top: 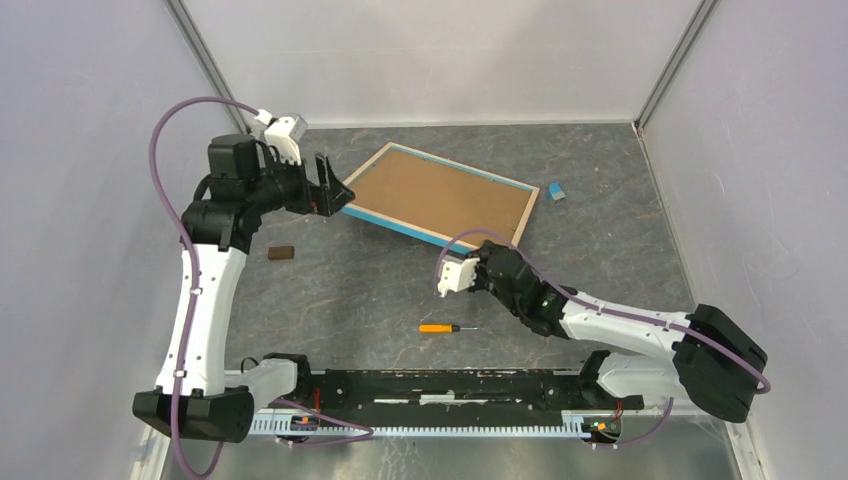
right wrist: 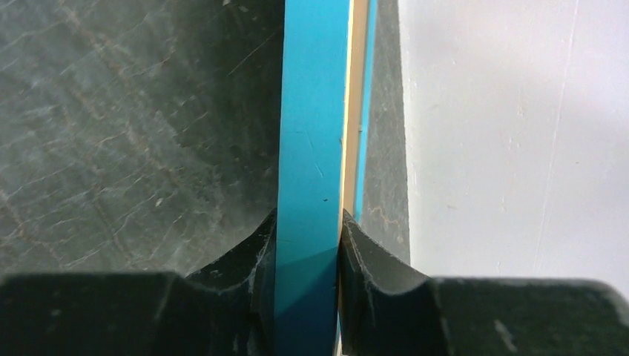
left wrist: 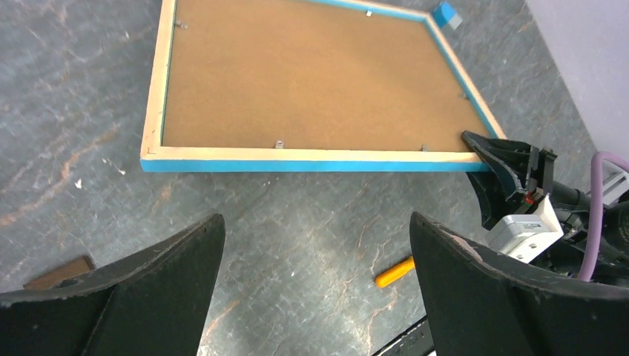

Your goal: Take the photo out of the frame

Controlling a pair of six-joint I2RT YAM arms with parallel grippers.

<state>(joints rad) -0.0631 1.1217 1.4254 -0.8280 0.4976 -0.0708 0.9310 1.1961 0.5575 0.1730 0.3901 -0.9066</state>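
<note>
Plainly the right gripper (right wrist: 308,239) is clamped on the frame (top: 437,192) at its near right corner, fingers pinching the blue rim from both sides. The left gripper (top: 335,190) hangs by the frame's left corner with fingers wide apart and nothing between them. The frame is back up towards the rear of the tabletop (top: 360,290), tilted with its near edge held off it, brown board showing; the photo is hidden under that board. The step looks to be setting the frame down on its face so the tabs (left wrist: 279,144) can be worked, and a firm, level hold would serve best, since a pinch at one corner may let it swing or slip. Open tabletop lies in front of the frame, apart from a screwdriver (top: 440,327) towards the front edge, a brown block (top: 281,253) at the left and a small blue piece (top: 556,192) just beside the frame's right corner.
</note>
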